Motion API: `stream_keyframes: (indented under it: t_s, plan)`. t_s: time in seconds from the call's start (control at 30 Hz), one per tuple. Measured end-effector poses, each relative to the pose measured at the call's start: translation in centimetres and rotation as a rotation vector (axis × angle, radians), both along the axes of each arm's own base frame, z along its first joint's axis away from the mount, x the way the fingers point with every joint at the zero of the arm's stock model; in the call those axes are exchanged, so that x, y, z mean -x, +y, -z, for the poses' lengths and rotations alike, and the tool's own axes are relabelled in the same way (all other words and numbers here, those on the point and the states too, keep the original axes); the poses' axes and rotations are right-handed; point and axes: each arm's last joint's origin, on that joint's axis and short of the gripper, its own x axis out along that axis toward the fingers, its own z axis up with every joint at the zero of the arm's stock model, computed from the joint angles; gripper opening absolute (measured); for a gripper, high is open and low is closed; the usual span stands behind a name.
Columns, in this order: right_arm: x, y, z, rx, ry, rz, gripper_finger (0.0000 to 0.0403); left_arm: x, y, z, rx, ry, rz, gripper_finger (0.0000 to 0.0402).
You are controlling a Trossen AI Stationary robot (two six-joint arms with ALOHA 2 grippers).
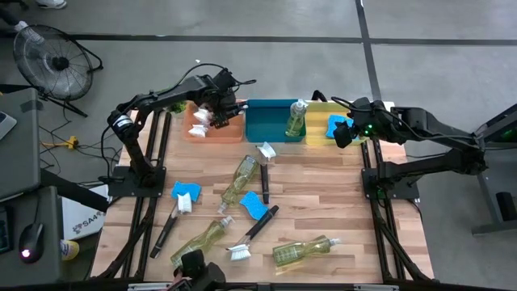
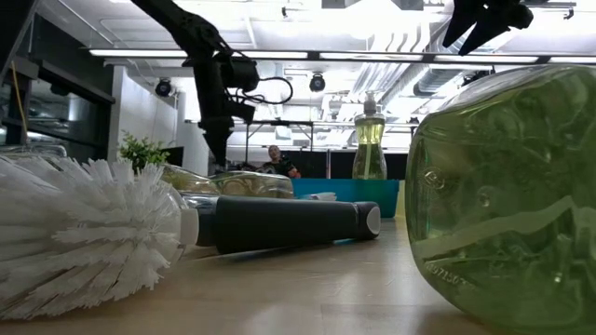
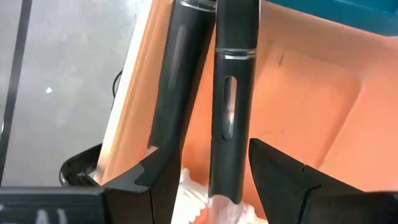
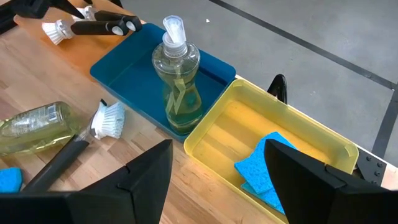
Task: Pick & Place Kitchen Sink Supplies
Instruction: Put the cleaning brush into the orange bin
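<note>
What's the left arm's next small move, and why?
Probably open the left pincer a little more and lift clear. Its fingers straddle a black long-handled brush that lies in the orange plastic tray, beside a second black brush already lying there. The brush appears already released.

Our two arms (image 1: 153,109) are matte black and tubular, with looping black cables, a white elbow band, and blocky, angular dark fingers (image 4: 134,180).
</note>
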Motion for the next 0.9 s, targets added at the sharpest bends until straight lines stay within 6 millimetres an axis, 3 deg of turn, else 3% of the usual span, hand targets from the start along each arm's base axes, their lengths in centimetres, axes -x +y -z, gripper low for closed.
stream_keyframes:
  t_s: [0.57,0.9]
  plan:
    - [0.0,0.0,0.0,0.008,0.016,-0.023,0.0248,-0.6,-1.2,-3.2,0.075,-0.051,-0.053,0.0182]
    - [-0.1,0.1,0.0,-0.01,0.028,-0.075,0.0248,-0.9,-4.4,-5.4,0.084,-0.098,-0.058,0.0182]
